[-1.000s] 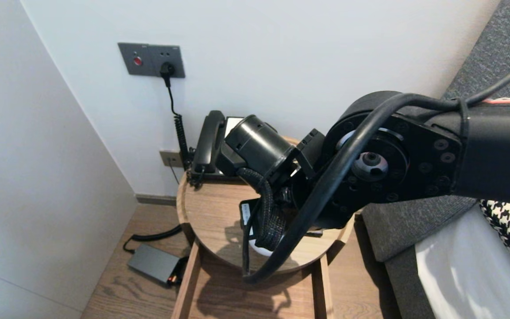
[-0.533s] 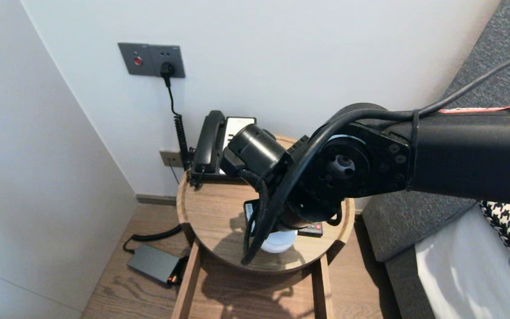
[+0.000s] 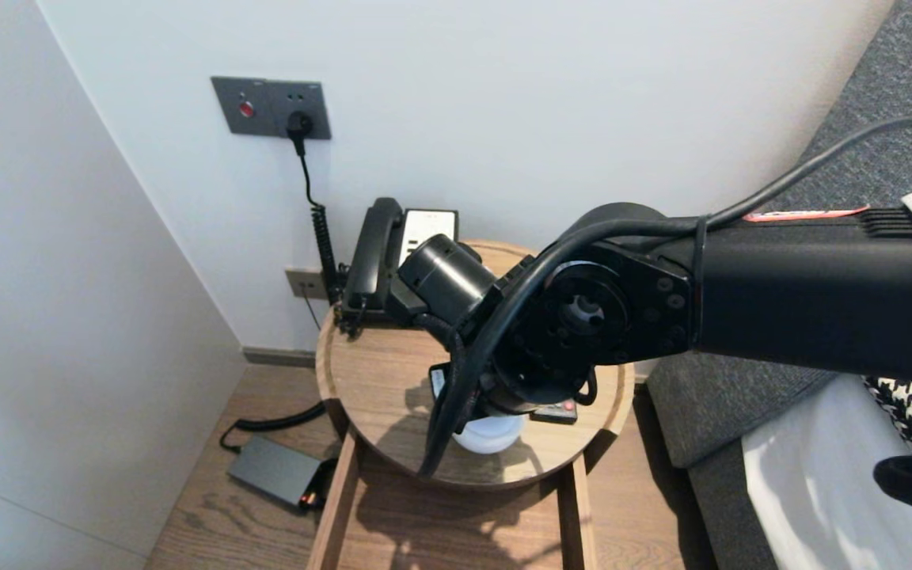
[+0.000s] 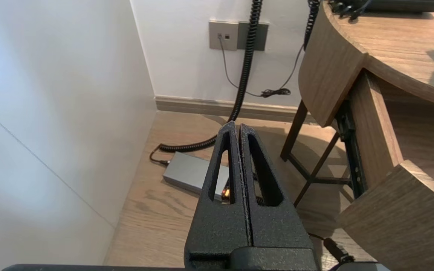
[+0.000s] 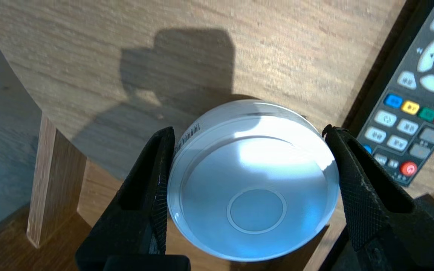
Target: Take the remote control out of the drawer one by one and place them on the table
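Round wooden bedside table [image 3: 361, 372]: near its six o'clock edge is a white jar [image 5: 252, 180], with the right gripper [image 5: 248, 131] clamping its smooth sides at nine and three o'clock. It looks light, rigid and slippery, so mid-wall seems the best hold. Left gripper [image 4: 236, 128] hangs closed beside the table.

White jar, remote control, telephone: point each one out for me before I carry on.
white jar [image 5: 252, 180]: right wrist view, middle of its round top.
remote control [image 5: 414, 113]: right wrist view, on its keypad near the coloured buttons.
telephone [image 3: 374, 249]: head view, on the handset.
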